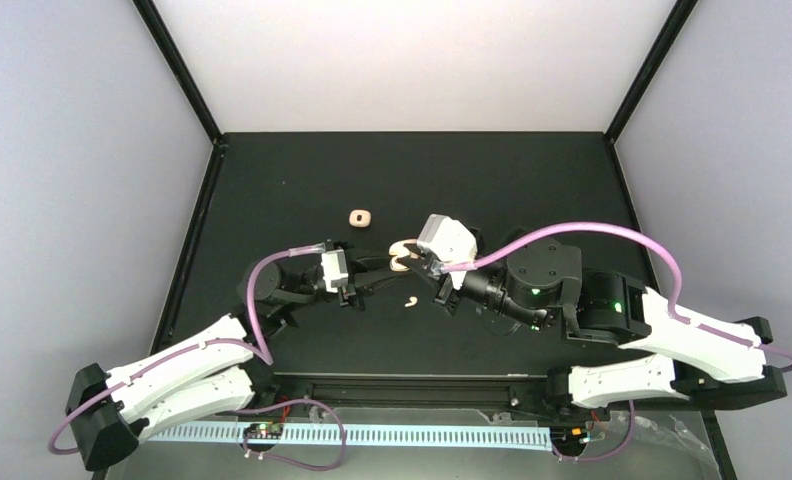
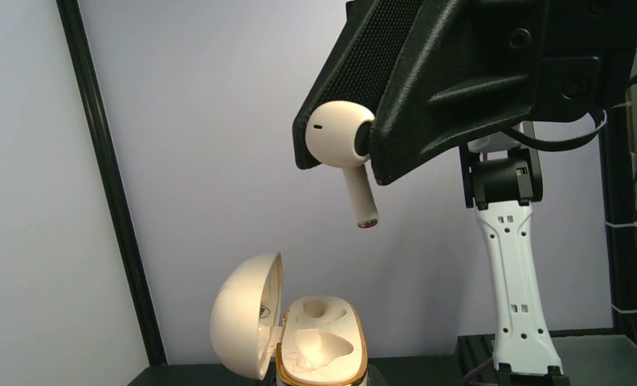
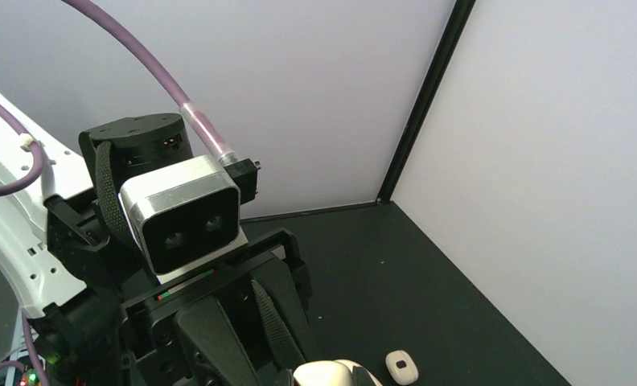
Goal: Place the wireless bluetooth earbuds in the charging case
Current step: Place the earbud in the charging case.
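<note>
Evidently we keep the open cream charging case with a gold rim (image 2: 323, 346) clamped in the closed left gripper (image 1: 387, 268) so that its sockets face up. Directly above the case, the right gripper (image 2: 343, 161) pinches a white plastic earbud (image 2: 337, 138) with its stem pointing down, well clear of the sockets. On the case's near side, towards the arm bases, a second white earbud (image 1: 409, 300) lies loose. On its far side sits a small cream rounded-square piece with a dark centre. We judge that nothing blocks the descent.
</note>
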